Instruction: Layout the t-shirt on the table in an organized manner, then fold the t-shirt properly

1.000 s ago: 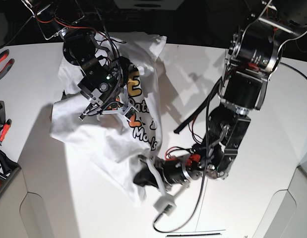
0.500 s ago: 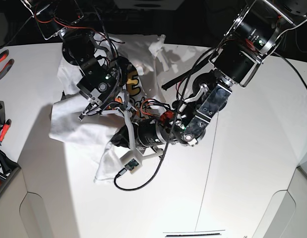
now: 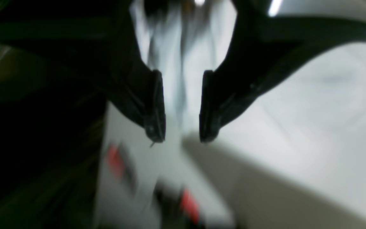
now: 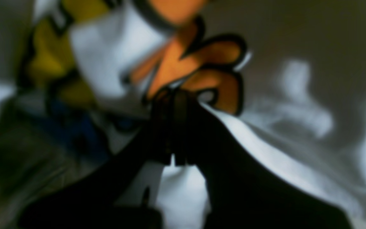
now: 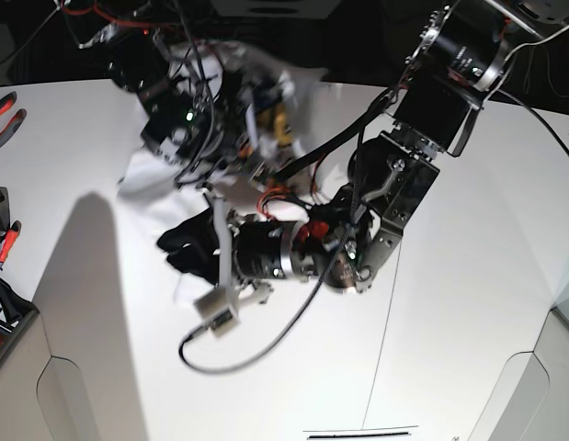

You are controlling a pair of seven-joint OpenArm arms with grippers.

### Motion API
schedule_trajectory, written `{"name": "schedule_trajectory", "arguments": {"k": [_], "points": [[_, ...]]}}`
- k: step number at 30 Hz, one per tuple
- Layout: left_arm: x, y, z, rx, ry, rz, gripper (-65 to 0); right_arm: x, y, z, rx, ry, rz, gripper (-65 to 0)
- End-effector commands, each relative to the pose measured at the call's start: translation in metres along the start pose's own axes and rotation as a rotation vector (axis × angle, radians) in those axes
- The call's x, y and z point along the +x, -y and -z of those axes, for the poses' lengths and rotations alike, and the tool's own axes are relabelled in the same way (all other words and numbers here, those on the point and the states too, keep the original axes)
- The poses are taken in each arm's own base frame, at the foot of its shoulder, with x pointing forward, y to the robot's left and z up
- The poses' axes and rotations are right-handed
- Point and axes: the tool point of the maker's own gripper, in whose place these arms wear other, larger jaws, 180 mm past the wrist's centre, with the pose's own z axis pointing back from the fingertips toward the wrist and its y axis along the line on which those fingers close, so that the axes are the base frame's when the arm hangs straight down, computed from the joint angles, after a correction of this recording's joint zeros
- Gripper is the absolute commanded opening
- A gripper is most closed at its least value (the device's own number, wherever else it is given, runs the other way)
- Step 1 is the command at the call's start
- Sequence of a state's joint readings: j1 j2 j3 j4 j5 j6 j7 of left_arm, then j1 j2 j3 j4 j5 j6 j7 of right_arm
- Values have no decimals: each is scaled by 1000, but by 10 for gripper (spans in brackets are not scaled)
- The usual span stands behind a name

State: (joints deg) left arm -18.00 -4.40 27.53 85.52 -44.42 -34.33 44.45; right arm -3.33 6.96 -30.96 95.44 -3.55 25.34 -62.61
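The white t-shirt (image 5: 142, 175) with its yellow and orange print (image 4: 199, 54) hangs bunched at the back left of the table (image 5: 468, 303). Seen from the right wrist, my right gripper (image 4: 173, 98) is shut on a fold of the cloth just below the orange letters. The left arm stretches across the middle of the table. Its gripper (image 5: 180, 250) is well above the tabletop. In the blurred left wrist view the left gripper (image 3: 178, 133) stands with its jaws apart, nothing between the tips, and white cloth (image 3: 176, 47) beyond them.
Red-handled pliers (image 5: 4, 115) and more tools (image 5: 4, 241) lie at the left edge. A black cable (image 5: 233, 360) loops from the left wrist camera back to the left arm. A thin dark seam (image 5: 385, 331) runs across the tabletop.
The left arm swept from the front middle to the left, and its jaws opened and let the shirt's edge go. The right arm lifted the bunched shirt toward the back.
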Motion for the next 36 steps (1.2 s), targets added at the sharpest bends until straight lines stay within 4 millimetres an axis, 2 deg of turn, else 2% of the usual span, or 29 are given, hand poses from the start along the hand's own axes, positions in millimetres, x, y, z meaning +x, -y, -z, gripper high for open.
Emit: {"name": "schedule_trajectory", "arguments": {"k": [1, 4, 6, 9, 12, 16, 21, 24, 26, 29, 32, 33, 36], "points": [[29, -6, -10, 7, 69, 19, -430, 21, 5, -14, -18, 74, -10, -650], [44, -20, -23, 39, 122, -5, -425, 43, 14, -38, -60, 169, -9, -650], [52, -25, -31, 41, 157, -27, -423, 46, 19, -41, -71, 189, 5, -650], [46, -40, -43, 89, 134, -12, -423, 43, 30, -42, -93, 192, 46, -650], [32, -56, -55, 148, 75, 19, -423, 36, 44, -44, -119, 188, 94, -650], [0, -87, -70, 268, -37, 19, -423, 25, 63, -45, -159, 173, 191, -650], [-46, -109, -70, 302, -127, -106, -421, 1, 72, -29, -154, 100, 262, -650], [-70, -113, -65, 291, -156, -191, -421, -11, 69, -18, -134, 55, 277, -650], [-73, -108, -60, 261, -146, -232, -421, -16, 67, -13, -124, 34, 281, -650], [-68, -99, -56, 210, -127, -281, -412, -20, 68, -11, -135, 19, 323, -648], [-68, -91, -54, 168, -135, -291, -404, -20, 70, -12, -147, 20, 329, -505], [-70, -91, -54, 168, -139, -292, -404, -19, 72, -13, -155, 27, 328, -477], [-69, -92, -55, 173, -136, -287, -404, -9, 82, -21, -198, 83, 338, -470]]}}
